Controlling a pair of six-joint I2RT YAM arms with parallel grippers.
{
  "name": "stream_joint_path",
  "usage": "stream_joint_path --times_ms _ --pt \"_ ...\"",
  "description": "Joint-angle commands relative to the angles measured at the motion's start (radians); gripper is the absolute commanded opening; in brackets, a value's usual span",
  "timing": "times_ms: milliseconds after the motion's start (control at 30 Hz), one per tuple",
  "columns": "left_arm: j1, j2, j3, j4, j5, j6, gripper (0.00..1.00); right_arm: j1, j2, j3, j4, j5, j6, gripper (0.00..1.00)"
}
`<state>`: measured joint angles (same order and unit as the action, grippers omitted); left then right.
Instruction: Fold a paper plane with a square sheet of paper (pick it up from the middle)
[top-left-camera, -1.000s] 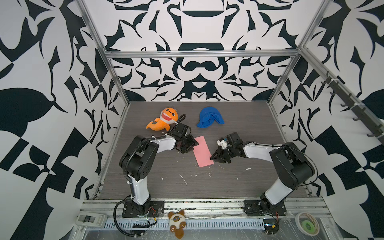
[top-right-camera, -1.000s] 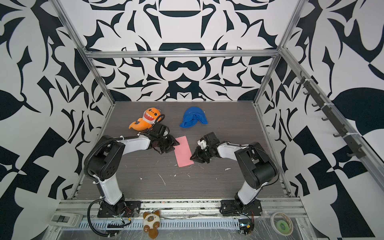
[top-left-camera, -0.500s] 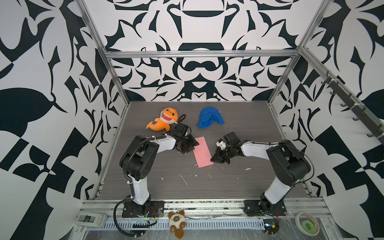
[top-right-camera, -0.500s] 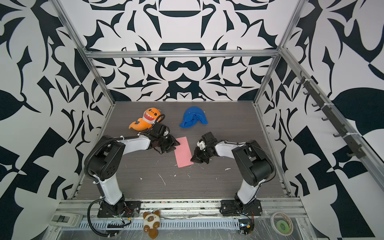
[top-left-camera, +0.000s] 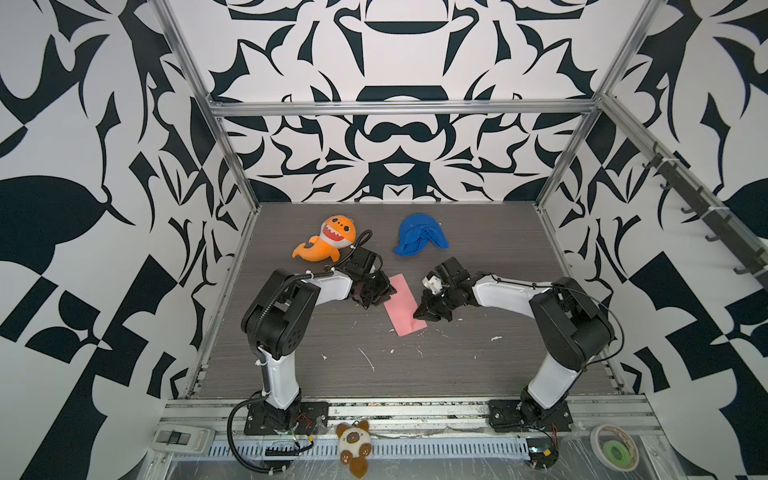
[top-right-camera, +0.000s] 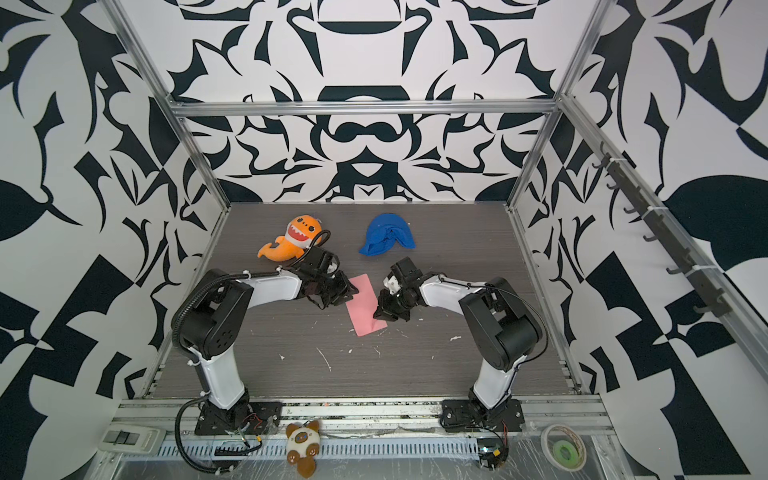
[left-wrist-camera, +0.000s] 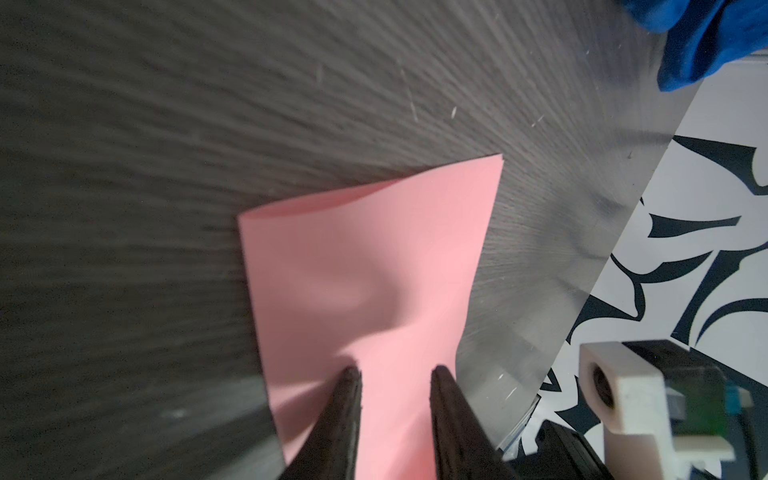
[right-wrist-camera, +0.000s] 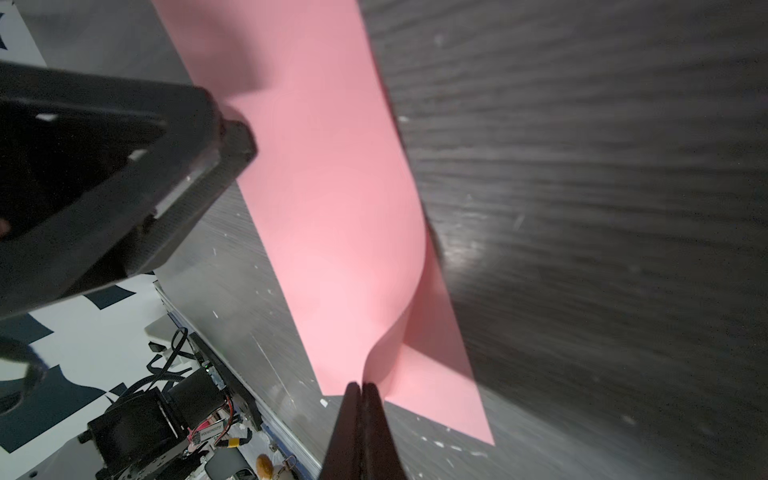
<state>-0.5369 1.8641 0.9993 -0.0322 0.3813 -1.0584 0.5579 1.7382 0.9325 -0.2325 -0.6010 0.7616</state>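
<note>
Tabletop (right-wrist-camera: 582, 208): right tool (right-wrist-camera: 360, 388) tight, paper (right-wrist-camera: 332, 187) seemingly.

Rippled square sheet of paper (left-wrist-camera: 365, 266) on grey table (left-wrist-camera: 124, 166), dark parted jaws over one end, blue cloth (left-wrist-camera: 706, 37) apart.

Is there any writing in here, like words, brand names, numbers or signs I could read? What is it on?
No text here can be read.
Small white sticker, seen in the right wrist view: it carries print, too small to read.
The pink paper: blank.
The walls: black and white shapes only, no letters.
</note>
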Motion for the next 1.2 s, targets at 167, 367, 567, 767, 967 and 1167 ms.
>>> stream_joint_path --times_ms 167,367,567,767,967,1167 --pt "-0.002 0.024 -0.047 -0.048 -0.042 -0.002 0.32 0.054 0.038 0.073 0.103 0.021 0.073 0.04" --pt "-0.002 0.003 -0.037 -0.047 -0.028 0.003 0.31 0.073 0.084 0.091 0.153 0.053 0.089 0.04" --pt "0.010 -0.061 -0.004 -0.076 -0.008 0.037 0.33 0.073 0.096 0.086 0.163 0.063 0.087 0.04" --pt "0.038 -0.068 -0.005 -0.149 -0.046 0.097 0.35 0.073 0.098 0.076 0.151 0.073 0.070 0.04" --pt "0.038 -0.025 -0.009 -0.122 -0.027 0.097 0.32 0.074 0.106 0.077 0.176 0.058 0.077 0.04" --pt "0.038 -0.003 -0.009 -0.121 -0.023 0.097 0.29 0.074 0.116 0.072 0.221 0.046 0.086 0.04"
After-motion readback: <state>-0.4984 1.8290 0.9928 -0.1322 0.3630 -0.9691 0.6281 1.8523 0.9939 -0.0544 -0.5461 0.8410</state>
